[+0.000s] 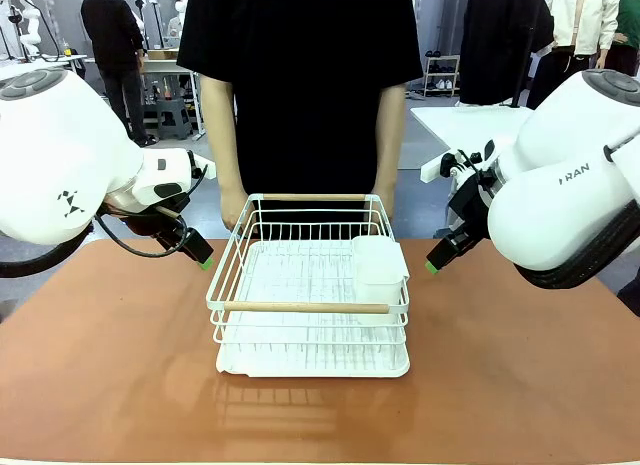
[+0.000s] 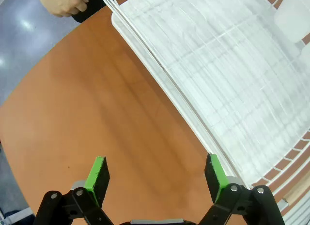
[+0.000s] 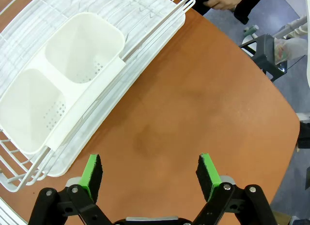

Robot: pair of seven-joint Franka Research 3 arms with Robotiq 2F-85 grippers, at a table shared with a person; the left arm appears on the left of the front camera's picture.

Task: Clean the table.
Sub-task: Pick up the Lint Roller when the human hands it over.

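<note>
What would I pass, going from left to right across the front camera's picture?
Left pincer → white wire rack standing on the table → right pincer.

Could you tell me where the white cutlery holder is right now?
In the front view the cutlery holder sits inside the white wire rack against its right wall, toward the camera.

A white wire rack (image 1: 300, 270) sits in the middle on a white tray (image 1: 312, 363). A white holder (image 1: 378, 263) sits along its right side. A person (image 1: 300, 85) stands behind.
</note>
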